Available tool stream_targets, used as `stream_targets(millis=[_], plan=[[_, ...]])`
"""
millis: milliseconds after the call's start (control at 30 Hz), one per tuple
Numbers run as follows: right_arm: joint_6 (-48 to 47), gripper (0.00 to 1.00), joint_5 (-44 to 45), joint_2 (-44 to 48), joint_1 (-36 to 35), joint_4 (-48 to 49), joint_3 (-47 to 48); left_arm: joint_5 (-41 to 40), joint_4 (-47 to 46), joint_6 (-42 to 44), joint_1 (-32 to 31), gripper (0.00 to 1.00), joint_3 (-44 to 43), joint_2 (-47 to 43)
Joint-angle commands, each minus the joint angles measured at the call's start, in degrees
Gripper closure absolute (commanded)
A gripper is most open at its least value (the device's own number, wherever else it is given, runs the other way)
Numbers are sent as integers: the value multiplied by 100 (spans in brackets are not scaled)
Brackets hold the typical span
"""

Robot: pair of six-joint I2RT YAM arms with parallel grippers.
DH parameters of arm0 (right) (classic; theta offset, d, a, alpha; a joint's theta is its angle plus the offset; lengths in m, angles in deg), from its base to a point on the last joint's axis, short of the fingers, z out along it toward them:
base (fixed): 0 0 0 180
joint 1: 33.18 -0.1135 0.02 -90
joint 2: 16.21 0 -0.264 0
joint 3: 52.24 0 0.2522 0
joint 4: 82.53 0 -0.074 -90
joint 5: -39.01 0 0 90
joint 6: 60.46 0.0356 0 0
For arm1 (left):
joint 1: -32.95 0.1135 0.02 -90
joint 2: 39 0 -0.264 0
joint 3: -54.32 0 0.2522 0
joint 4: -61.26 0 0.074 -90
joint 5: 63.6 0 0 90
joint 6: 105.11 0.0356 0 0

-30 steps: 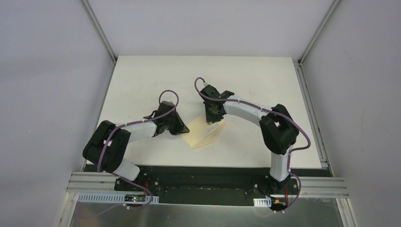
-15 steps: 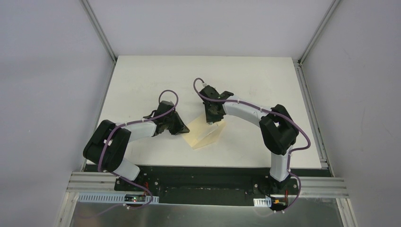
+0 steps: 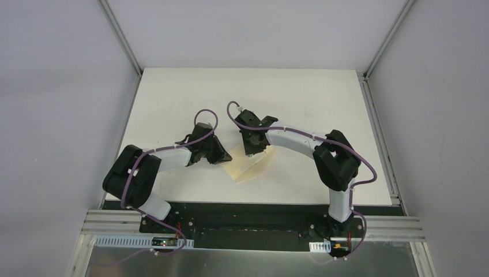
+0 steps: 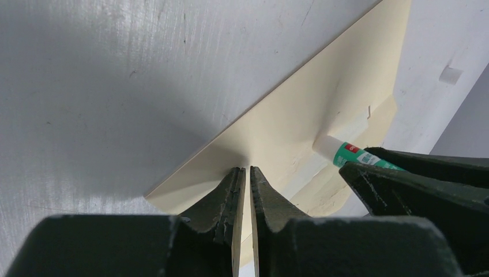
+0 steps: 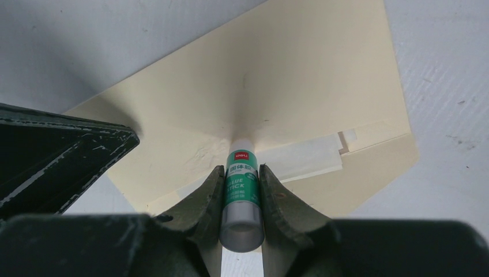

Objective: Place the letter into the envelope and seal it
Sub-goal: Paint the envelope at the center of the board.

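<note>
Here we are over the worktop [image 3: 173, 92], and the envelope [image 3: 249, 165] lies about midway across it, toward the near edge, with both arms bent in over it.

The left claw [image 4: 248, 171] comes in from the envelope's left side. In its own wrist view we see the fingers [image 4: 222, 193] pressed together with only a thin slit between them. The edge of the envelope's large upper sheet runs beyond the fingertips, so this claw only presses on the envelope. The sheet casts a shadow on the worktop beside it, which tells us that side sits a little raised.

The right claw [image 5: 241, 169] reaches in from the far right side and hangs right over the envelope's middle. It grasps a glue stick [image 5: 242, 190], a green and white tube seated snugly between the two fingers, cap end toward the camera. The white tip points down and touches the paper at the crease where the upper sheet meets the envelope's body. The left wrist view shows that same tip resting on the cream surface, just beside the dark bulk of the right claw.

Just right of the tip, a pale strip [image 5: 300, 157] lies along the crease. Whether that is the letter tucked inside, we cannot tell.
</note>
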Motion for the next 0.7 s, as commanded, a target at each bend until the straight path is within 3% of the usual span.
stream_targets(millis=[0, 667], plan=[[27, 100, -381, -226, -172, -2, 64, -242, 131, 103, 38, 89, 67, 263], [144, 100, -507, -347, -574, 20, 60, -216, 84, 57, 37, 89, 112, 306]])
